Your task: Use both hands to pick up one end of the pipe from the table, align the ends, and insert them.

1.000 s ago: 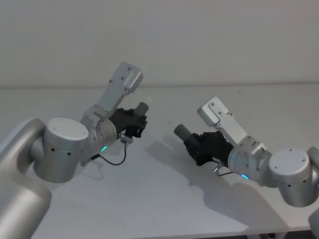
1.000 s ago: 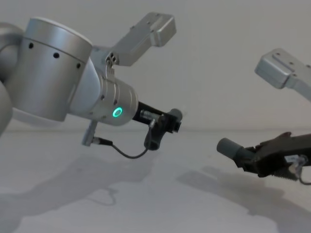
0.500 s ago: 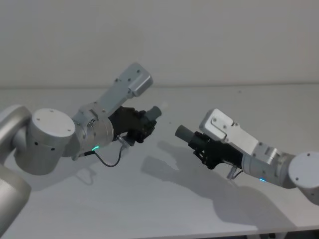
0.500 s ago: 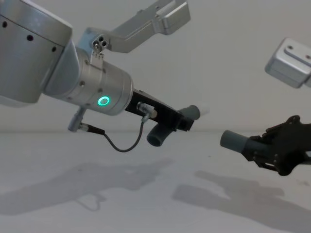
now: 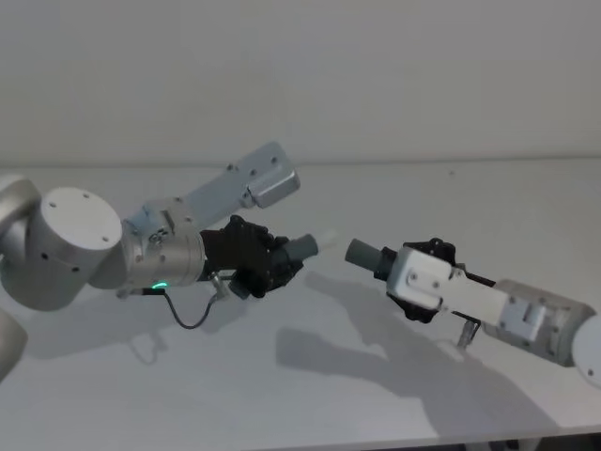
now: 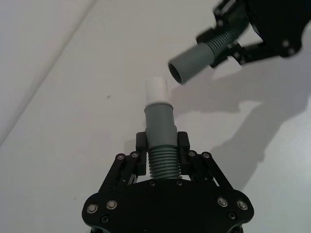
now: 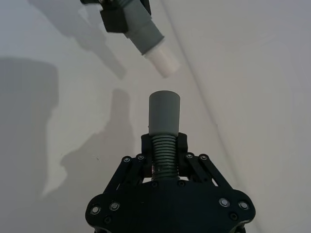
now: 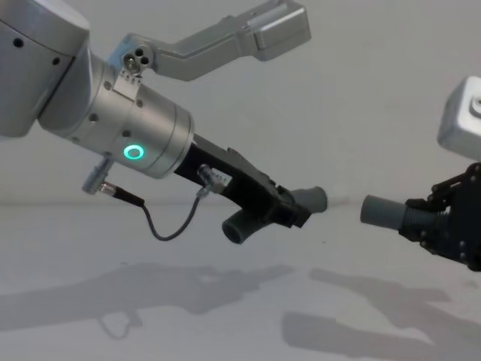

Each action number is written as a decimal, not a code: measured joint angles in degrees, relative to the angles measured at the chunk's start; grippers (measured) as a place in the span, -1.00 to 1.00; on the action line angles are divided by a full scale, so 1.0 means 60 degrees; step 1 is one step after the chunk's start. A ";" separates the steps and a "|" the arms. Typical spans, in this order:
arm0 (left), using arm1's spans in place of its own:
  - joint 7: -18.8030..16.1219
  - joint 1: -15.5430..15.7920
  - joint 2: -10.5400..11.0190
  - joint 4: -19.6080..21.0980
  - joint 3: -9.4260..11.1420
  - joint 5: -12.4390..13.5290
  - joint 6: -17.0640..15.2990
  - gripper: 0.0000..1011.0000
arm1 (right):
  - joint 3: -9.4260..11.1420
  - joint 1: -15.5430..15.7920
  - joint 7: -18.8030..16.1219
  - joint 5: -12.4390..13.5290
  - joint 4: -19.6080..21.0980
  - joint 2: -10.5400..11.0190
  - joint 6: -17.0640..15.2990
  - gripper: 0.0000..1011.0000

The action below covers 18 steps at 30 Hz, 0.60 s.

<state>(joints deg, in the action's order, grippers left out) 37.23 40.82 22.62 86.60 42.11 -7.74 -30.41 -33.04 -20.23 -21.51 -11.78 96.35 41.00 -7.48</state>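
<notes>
The pipe is in two grey pieces, both held up off the table (image 5: 282, 404). My left gripper (image 5: 268, 265) is shut on the ribbed part of one piece (image 6: 159, 121); its grey collar ends in a white tip (image 5: 327, 233). The right gripper (image 5: 413, 272) is shut on the ribs of the other piece (image 7: 164, 114), whose open grey end (image 5: 364, 253) faces the white tip. A small gap separates the two ends (image 8: 312, 199), (image 8: 379, 212), which stand nearly level. The left piece's other end (image 8: 239, 226) hangs below the left gripper (image 8: 289, 210).
A thin black cable (image 8: 169, 226) loops under my left wrist. Shadows of both arms lie on the white table (image 8: 225, 323). A pale wall (image 5: 376, 75) rises behind the table's far edge.
The left arm has swung inward and both arms have levelled out. The two pipe ends have come closer and now face each other, and the gap between them has narrowed.
</notes>
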 joint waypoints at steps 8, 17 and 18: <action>0.0757 0.0364 0.0319 -0.0044 0.0392 0.0070 0.0230 -0.34 | -0.0128 0.0118 0.0480 -0.0911 0.0142 0.0540 0.0928 -0.50; 0.1163 0.0662 0.0456 -0.0172 0.0651 0.0111 0.0490 -0.34 | -0.0263 0.0109 0.0900 -0.1687 0.0012 0.1153 0.2601 -0.50; 0.1181 0.0678 0.0457 -0.0185 0.0660 0.0110 0.0515 -0.34 | -0.0263 0.0109 0.0900 -0.1687 0.0012 0.1153 0.2601 -0.50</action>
<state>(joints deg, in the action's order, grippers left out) 44.32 44.88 25.35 85.49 46.07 -7.07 -27.32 -34.62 -19.58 -16.11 -21.91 96.42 47.93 8.13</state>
